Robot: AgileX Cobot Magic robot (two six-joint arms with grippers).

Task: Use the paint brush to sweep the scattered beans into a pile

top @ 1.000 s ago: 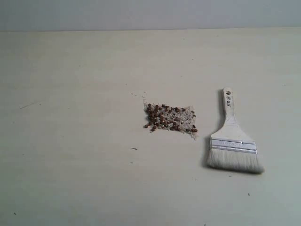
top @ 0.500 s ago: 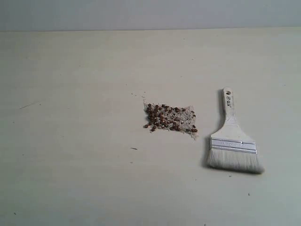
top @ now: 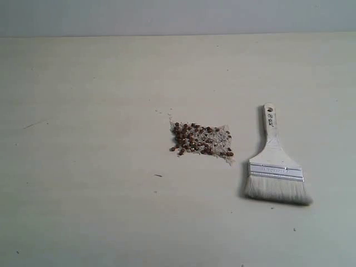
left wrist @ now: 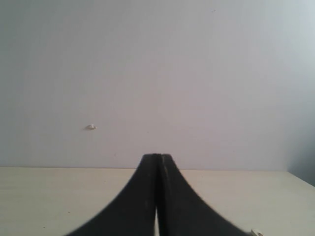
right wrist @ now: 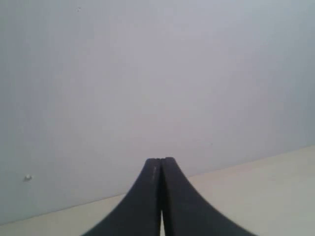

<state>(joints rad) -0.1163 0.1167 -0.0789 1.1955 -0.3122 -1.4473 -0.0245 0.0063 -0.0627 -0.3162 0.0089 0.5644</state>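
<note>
paint brush (top: pixel 273 162): judged light; handle stiff, bristles soft; to be gripped mid-handle.
left gripper (left wrist: pixel 157 157), right gripper (right wrist: pixel 161 160): clenched, empty.

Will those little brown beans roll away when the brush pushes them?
Probably some. The beans look small and round, so a few may roll across the smooth table. The pale crumbs among them might slow them. The wide paint brush would likely catch many at once.
</note>
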